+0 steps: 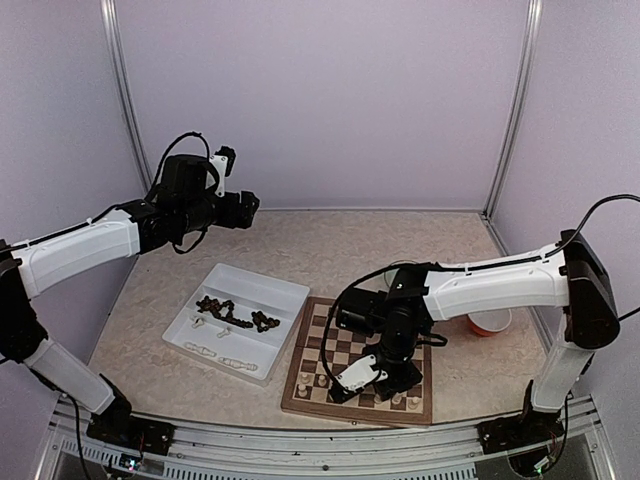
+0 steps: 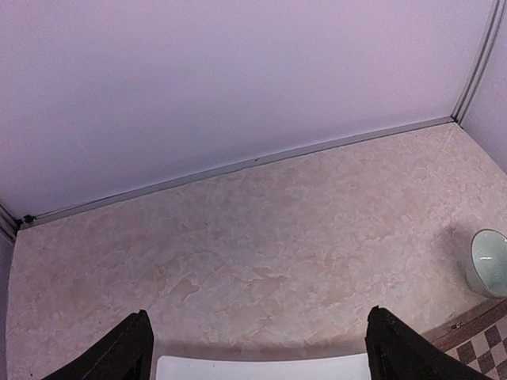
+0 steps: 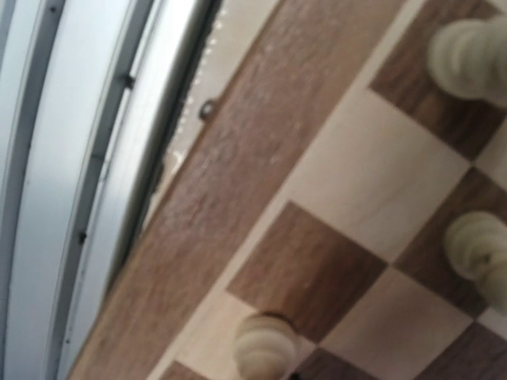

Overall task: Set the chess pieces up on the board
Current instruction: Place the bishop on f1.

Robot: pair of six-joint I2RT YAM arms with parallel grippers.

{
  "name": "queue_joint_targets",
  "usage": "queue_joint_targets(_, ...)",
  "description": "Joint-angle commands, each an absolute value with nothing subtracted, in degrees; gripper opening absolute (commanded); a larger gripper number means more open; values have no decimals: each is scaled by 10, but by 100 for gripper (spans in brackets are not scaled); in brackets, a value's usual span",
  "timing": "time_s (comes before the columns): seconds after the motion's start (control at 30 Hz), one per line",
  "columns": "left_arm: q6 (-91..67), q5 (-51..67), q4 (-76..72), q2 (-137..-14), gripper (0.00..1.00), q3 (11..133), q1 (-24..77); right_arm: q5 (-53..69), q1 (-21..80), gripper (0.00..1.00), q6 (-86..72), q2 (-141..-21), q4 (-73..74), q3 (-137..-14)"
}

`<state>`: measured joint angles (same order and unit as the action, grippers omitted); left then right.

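Note:
The board (image 1: 300, 404) lies at the front centre, with a few cream chess pieces (image 1: 304, 386) standing along its near rows. My right gripper (image 1: 388, 384) is down low over the board's front rows. In the right wrist view it is shut on a cream piece (image 3: 265, 345) that stands over a light square beside the brown rim (image 3: 230, 182), with two more cream pieces (image 3: 474, 49) nearby. My left gripper (image 1: 246, 208) hangs high over the back left of the table. Its fingers (image 2: 127, 353) stand wide apart with nothing between them.
A white divided tray (image 1: 256, 276) left of the board holds dark pieces (image 1: 236, 315) in one compartment and cream ones (image 1: 226, 358) in another. An orange cup (image 1: 490, 322) stands right of the board. A pale cup (image 2: 488, 261) stands behind the board's far corner.

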<state>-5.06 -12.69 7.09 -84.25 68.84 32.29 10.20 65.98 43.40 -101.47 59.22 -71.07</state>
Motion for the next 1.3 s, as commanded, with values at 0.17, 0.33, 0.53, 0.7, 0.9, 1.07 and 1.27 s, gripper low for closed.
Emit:
queue_joint_targets(0.17,-47,-116,81,-832,91,709,323,90,675,11,422,-1013,617,-698)
queue_joint_targets(0.33,-48,-110,86,-836,91,713,323,93,676,18,423,-1011,619,-702)
queue_joint_targets(0.53,-48,-105,89,-840,91,714,323,106,676,28,427,-1006,619,-710)
queue_joint_targets(0.7,-47,-105,90,-840,91,715,323,107,676,29,431,-1002,622,-720)
queue_joint_targets(0.9,-46,-104,91,-840,90,716,323,114,675,29,438,-989,628,-752)
queue_joint_targets(1.07,-51,-105,94,-841,90,719,323,136,662,30,446,-976,638,-794)
queue_joint_targets(1.27,-83,-136,120,-842,84,741,328,162,592,31,452,-929,611,-822)
